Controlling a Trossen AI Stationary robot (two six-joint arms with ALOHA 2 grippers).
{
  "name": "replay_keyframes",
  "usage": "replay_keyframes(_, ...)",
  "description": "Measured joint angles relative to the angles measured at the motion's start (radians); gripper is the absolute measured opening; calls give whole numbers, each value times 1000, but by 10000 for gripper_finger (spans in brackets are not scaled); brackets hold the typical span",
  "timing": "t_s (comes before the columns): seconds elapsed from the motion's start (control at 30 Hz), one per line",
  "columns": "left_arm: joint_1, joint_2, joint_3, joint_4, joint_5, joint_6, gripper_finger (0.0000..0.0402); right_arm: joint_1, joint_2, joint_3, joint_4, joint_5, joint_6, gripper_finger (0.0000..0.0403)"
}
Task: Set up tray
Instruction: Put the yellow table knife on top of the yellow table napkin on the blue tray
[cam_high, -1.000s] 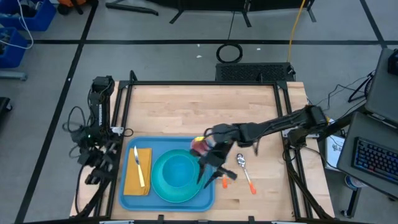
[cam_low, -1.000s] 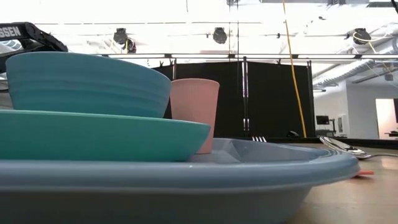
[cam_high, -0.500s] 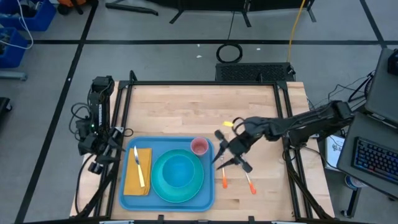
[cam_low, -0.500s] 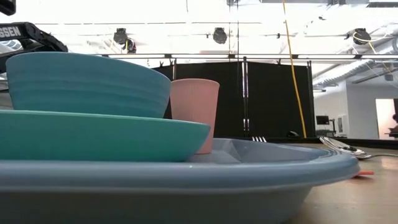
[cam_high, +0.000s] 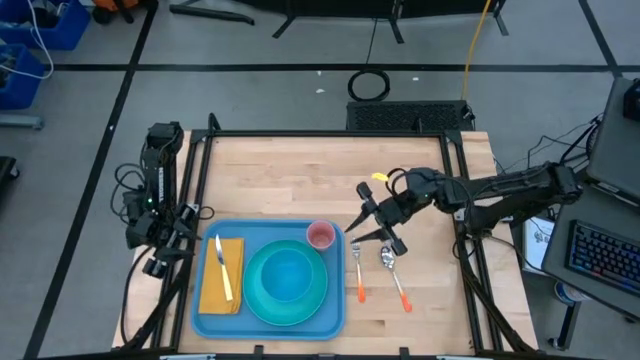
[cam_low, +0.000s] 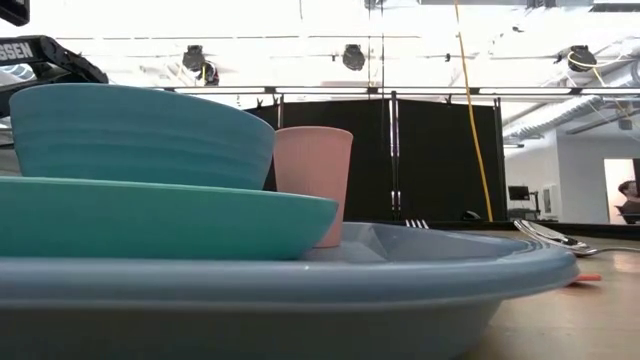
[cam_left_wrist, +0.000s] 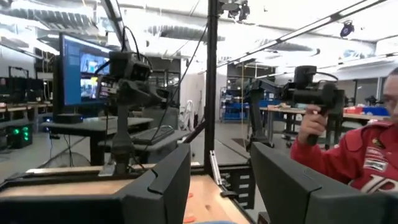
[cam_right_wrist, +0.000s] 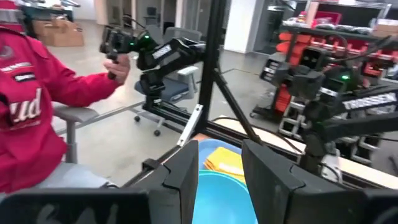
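The light-blue tray (cam_high: 335, 300) lies at the table's near left. On it stand a teal plate (cam_high: 258, 300) with a blue bowl (cam_high: 287, 275), a pink cup (cam_high: 321, 236) at its far right corner, and a yellow napkin (cam_high: 210, 290) with a knife (cam_high: 224, 268) laid on it. In the low view, cup (cam_low: 313, 180), bowl (cam_low: 130, 135) and plate (cam_low: 150, 215) stand on the tray (cam_low: 300, 275). My right gripper (cam_high: 365, 215) hovers open just right of the cup, holding nothing. My left gripper (cam_high: 165, 250) waits open beyond the table's left edge.
An orange-handled fork (cam_high: 357, 270) and an orange-handled spoon (cam_high: 393, 272) lie on the wood right of the tray, below my right gripper. Bare wood spreads across the far half of the table (cam_high: 300, 170). A person in a red jacket (cam_right_wrist: 31, 106) sits at the table's near side.
My right gripper has drawn back from over the pink cup toward the table's right and far edges, its fingers still apart. The cup stays upright on the tray's far right corner. My left gripper has tipped upward at the table's left edge.
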Motion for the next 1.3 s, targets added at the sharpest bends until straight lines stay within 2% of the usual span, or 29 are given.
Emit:
replay_keyframes(0.13,0,0,35,-1,-111,-45,172,-38,-1,-7,-32,0,18,114)
replay_keyframes(0.23,0,0,101,-5,-283,-104,172,-65,0,-8,-70,0,18,114)
replay_keyframes(0.33,0,0,173,-96,-370,-186,172,-92,0,-8,-98,0,-1,114)
replay_keyframes(0.43,0,4,249,-215,-372,-269,169,-119,0,-8,-123,0,-29,114)
replay_keyframes(0.53,0,21,351,-307,-373,-332,145,-144,0,-8,-158,0,-53,114)
replay_keyframes(0.7,67,87,466,-462,-370,-368,71,-165,0,-8,-165,-3,-43,114)
replay_keyframes(0.87,110,176,474,-508,-371,-479,7,-165,0,-8,-136,-5,-23,114)
replay_keyframes(1.13,217,361,451,-698,-372,-842,4,-164,0,-8,-73,-5,-25,114)
replay_keyframes(1.3,274,488,451,-702,-371,-1030,3,-164,0,-8,-42,-5,-10,114)
